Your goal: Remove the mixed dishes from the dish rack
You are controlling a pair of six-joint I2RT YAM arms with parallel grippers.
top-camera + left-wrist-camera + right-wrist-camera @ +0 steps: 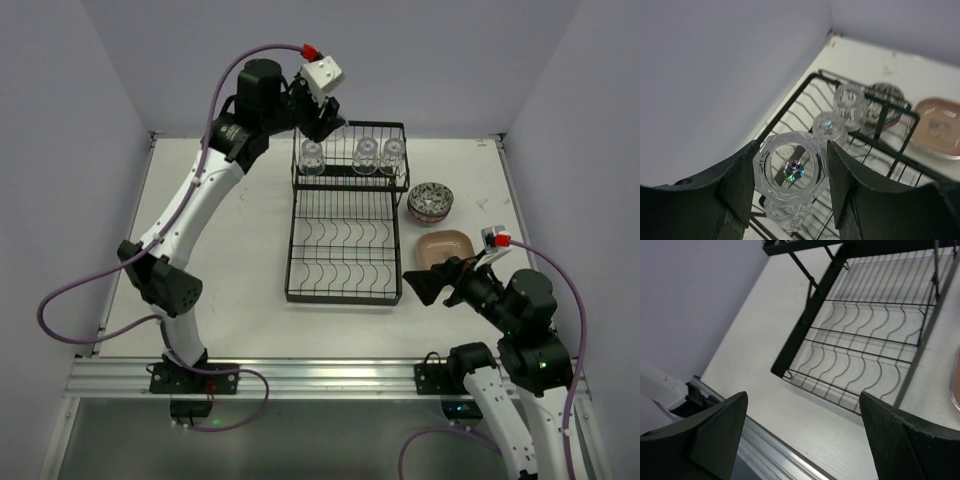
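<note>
Right, left pincer [322, 125] is clamped half-shut on a clear glass [790, 170], lifted into the air above the dish rack [290, 270] upper shelf [350, 187]. Looks light, stiff, slippery, breakable: squeeze its faceted sides gently. Right pincer [802, 405] gapes wide, empty.

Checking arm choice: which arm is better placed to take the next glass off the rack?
Left. The left gripper has its jaws on a glass in the air above the dish rack; the right gripper hangs open, empty, off the rack's front corner.
</note>
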